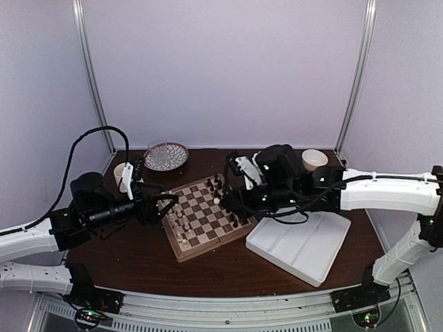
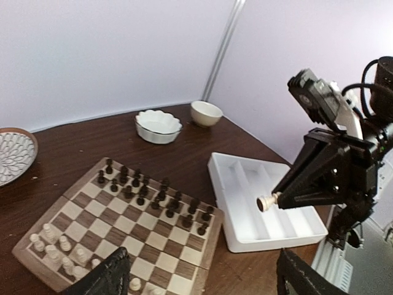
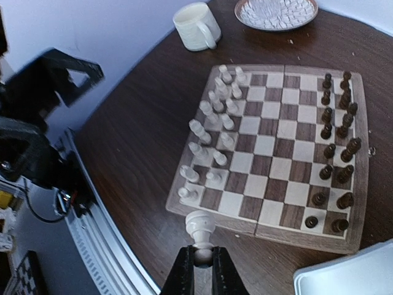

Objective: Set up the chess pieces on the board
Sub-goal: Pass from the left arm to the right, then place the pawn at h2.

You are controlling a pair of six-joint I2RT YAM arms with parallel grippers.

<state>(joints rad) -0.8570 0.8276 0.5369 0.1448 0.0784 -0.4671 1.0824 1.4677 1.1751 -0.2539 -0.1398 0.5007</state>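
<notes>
Right wrist view, item one: my right pincer (image 3: 201, 257) is clenching the head of one cream chess piece (image 3: 200, 228). It is holding the piece tilted well over in the air, just off the near edge of the board (image 3: 276, 147), on the cream side's corner.

Item two: my left pincer (image 2: 202, 261) is standing released, fingers wide apart with nothing between them. It is hovering over the cream end of the board.

Item three, the board: it is lying on the dark table (image 3: 135, 123), between the mug (image 3: 196, 26) and the white tray (image 3: 350, 273).

Item four, progress:
- The dark brown pieces (image 3: 338, 141) are filling two rows along one end, looking complete.
- The cream chess pieces (image 3: 212, 123) are forming two rows at the other end.
- I am judging the task nearly done, with the carried piece and perhaps one or two more left to place.
- I cannot count the cream pieces exactly.

Item five, appearance: the cream figures are tiny, pale and turned, each far smaller than its square. Their rows are running less straight than the dark ones, and several are sitting off-centre on their squares.
</notes>
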